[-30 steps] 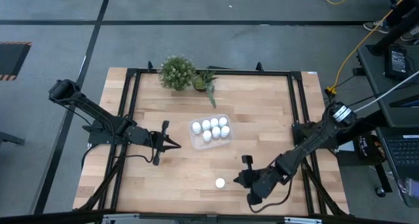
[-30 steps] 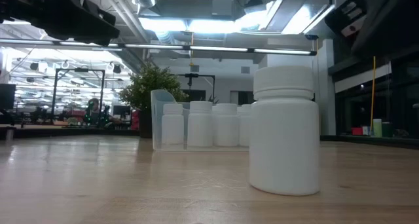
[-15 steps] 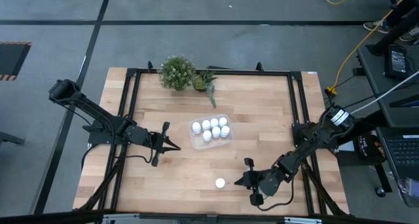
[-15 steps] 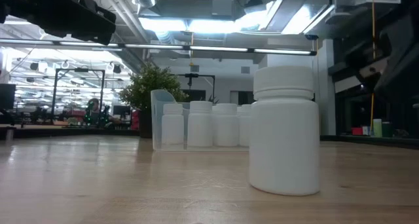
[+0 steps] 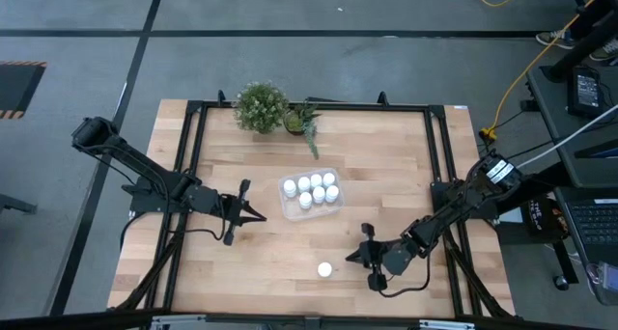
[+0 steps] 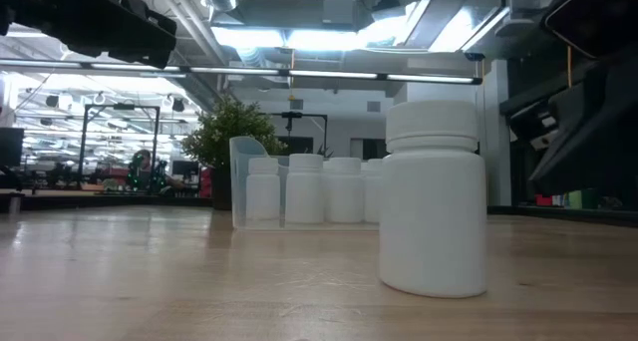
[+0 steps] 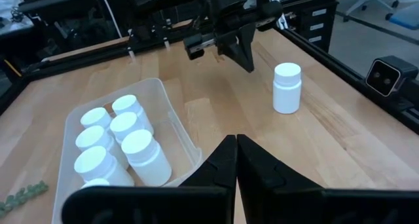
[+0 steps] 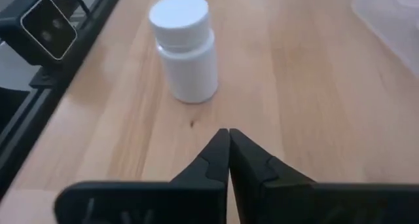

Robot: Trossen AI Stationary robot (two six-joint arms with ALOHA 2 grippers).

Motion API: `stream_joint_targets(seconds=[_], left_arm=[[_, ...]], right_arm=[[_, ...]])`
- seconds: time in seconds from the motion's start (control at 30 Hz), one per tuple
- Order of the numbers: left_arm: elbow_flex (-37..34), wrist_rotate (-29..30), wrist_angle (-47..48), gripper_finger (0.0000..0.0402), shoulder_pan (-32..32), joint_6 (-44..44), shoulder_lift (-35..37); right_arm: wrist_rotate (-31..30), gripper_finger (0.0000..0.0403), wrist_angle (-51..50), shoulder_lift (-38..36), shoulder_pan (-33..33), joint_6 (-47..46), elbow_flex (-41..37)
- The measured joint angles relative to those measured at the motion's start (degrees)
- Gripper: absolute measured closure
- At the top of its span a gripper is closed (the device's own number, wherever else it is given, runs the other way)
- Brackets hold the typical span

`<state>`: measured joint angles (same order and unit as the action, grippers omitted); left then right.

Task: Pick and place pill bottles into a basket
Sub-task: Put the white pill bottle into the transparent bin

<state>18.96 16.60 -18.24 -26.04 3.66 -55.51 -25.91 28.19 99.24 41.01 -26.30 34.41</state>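
Seven pill bottles (image 5: pixel 313 188) stand upright inside the basket (image 5: pixel 287 206), a clear tray near the middle of the table (image 5: pixel 386 176); the left wrist view shows them packed close, caps up, toward one side of the tray. One lone bottle (image 5: pixel 325 269) stands upright on bare wood, well apart from the basket, on the side away from the plant (image 5: pixel 261 106), near the table's front edge. Right gripper (image 5: pixel 362 257) sits just beside that lone bottle, not touching it, fingers pressed together with nothing between them; the right wrist view shows the closed tips pointing at the bottle (image 8: pixel 184 47) with a gap of bare wood between. Left gripper (image 5: pixel 256 213) hovers on the basket's left side, near its wall but apart from it, fingers closed together and empty; its tips point at the basket. Low view: lone bottle (image 6: pixel 433 198) large in front, basket (image 6: pixel 239 181) with bottles farther back, plant (image 6: pixel 224 132) behind the basket.
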Motion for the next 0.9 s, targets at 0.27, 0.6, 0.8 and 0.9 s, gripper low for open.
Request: stream_joint_targets(seconds=[0.27,0.6,0.8,0.9], left_arm=[[0.0,0.2,0.0,0.04,0.0,-0.1,0.0],[0.0,0.3,0.0,0.0392,0.0,-0.1,0.0],[0.0,0.3,0.0,0.0395,0.0,-0.1,0.0],[0.0,0.3,0.1,0.0398,0.0,-0.1,0.0]], right_arm=[[1.6,0.0322,0.8,0.0,0.0,2.8,0.0],[1.6,0.0185,6.5,4.5,-1.4,3.1,0.0],[1.6,0.0147,16.2,9.8,-1.8,6.7,0.1],[1.6,0.0145,18.8,11.6,-1.8,6.8,0.4]])
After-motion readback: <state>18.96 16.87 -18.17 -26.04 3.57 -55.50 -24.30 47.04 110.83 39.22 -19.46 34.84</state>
